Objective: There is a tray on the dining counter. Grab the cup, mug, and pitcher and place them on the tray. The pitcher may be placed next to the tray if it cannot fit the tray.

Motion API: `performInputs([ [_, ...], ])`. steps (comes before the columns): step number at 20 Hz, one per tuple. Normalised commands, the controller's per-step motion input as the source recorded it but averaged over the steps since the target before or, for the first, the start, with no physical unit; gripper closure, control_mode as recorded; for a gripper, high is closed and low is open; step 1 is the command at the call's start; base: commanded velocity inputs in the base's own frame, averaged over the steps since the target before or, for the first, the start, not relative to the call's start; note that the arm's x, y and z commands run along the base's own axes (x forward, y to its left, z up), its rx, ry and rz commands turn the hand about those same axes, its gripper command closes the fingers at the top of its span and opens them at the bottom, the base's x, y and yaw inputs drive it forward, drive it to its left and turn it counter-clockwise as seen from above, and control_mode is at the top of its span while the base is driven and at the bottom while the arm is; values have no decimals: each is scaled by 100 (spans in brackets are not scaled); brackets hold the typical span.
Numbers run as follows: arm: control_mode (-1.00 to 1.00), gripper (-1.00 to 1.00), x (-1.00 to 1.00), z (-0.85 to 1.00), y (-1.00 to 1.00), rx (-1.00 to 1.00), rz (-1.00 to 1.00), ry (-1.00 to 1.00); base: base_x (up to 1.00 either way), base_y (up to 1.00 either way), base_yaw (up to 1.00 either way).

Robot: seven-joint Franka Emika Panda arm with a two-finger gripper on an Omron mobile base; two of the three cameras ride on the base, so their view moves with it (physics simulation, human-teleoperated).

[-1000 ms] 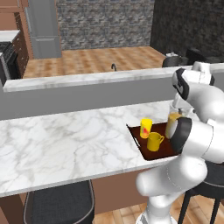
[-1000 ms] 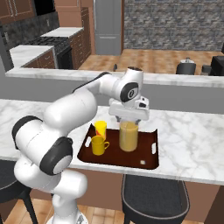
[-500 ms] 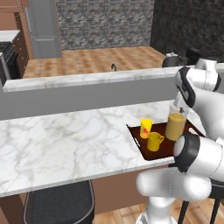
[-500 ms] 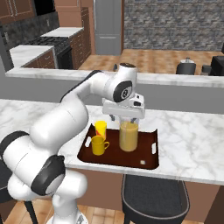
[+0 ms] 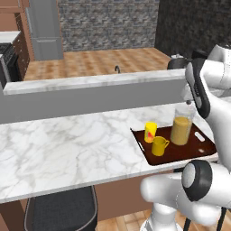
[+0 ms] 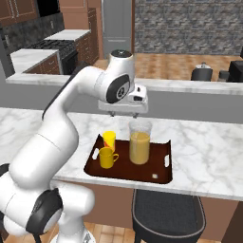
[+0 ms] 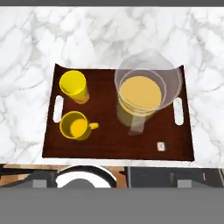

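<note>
Two-finger gripper [image 6: 122, 114] hangs released above the dark brown tray [image 7: 105, 146]. Tall glass juice pitcher [image 6: 140, 142] stands close beneath; a careless sideways swing could tip it.

A glossy white robot arm [image 6: 61, 123] of fat rounded segments, with dark grey discs ringed in grey capping its joints. A black band runs down one link. The white, boxy hand [image 6: 123, 100] carries small dark details underneath.
</note>
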Motion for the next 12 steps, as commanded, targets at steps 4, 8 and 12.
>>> performInputs([
  [4,-100,-100,-27,54,87,-9,-1,-14,0,0,0],
  [8,-100,-100,-47,40,90,-9,-3,-8,0,0,0],
  [12,-100,-100,-79,23,59,-4,-6,-2,0,0,0],
])
